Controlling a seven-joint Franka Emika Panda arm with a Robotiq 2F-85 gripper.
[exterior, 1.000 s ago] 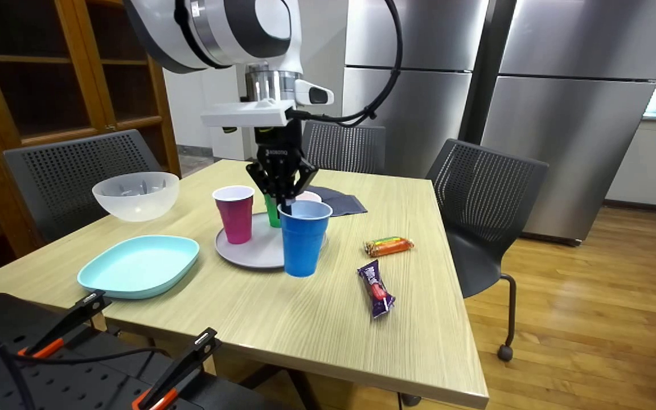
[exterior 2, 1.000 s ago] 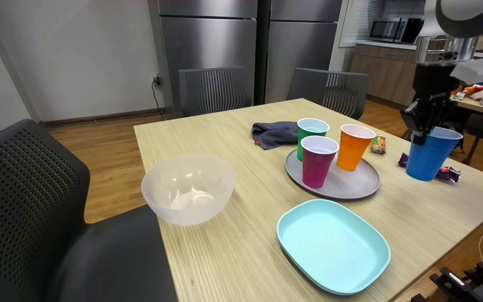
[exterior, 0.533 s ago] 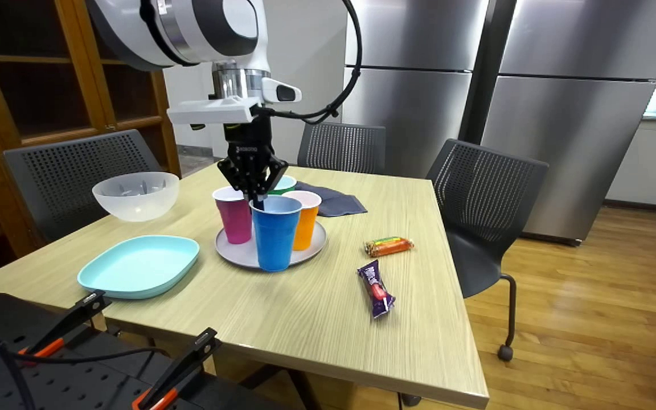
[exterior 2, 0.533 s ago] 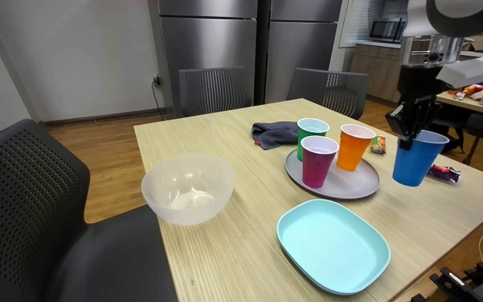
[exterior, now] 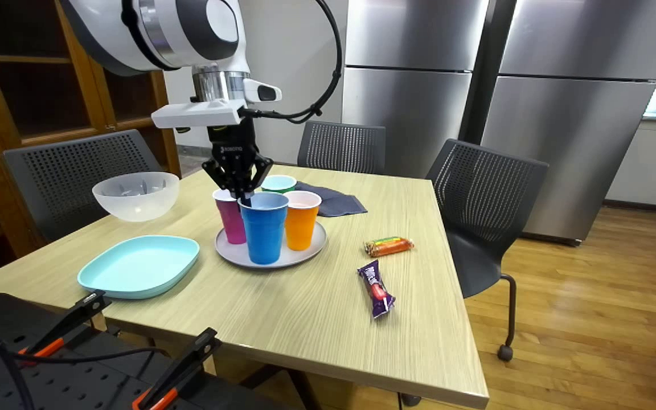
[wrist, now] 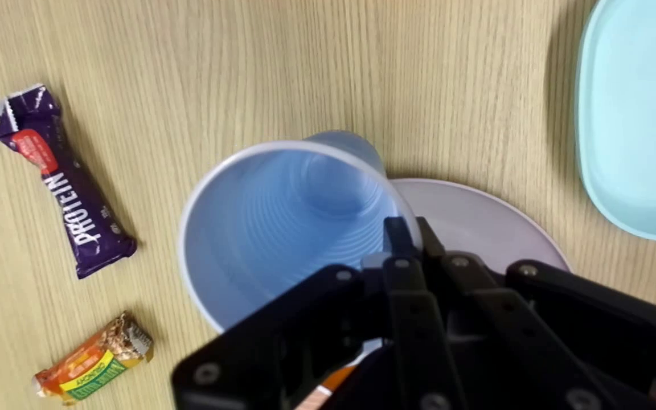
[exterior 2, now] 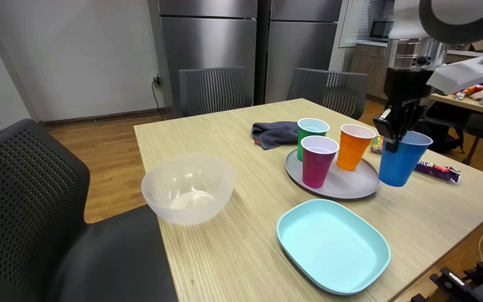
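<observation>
At the centre of the wrist view, the blue cup is held by its rim: the gripper is clenched on it, pinching the thin wall from inside and outside at about three o'clock on the cup's mouth. As I judge it, the picking up is done and the letting go is not. Next outward, at three o'clock in that view, comes the lavender plate; the blue cup is beside it or over its edge, I cannot tell which. On the plate three more already stand: seen from the blue cup in an exterior view, the orange cup is close to three o'clock, the magenta cup between nine and ten, the green cup between twelve and one. Farther out in the wrist view lie the purple protein bar between nine and ten o'clock, the crunchy bar at eight and the turquoise tray between two and three, cut off by the right edge.

In that same view the gripper covers the lower part of the cup's mouth, and a small orange patch between five and six o'clock is probably the orange cup; the green and magenta cups cannot be made out there. Whether the blue cup's base hangs above the table or touches something is hard to tell. In both exterior views the arm runs out at the top.
</observation>
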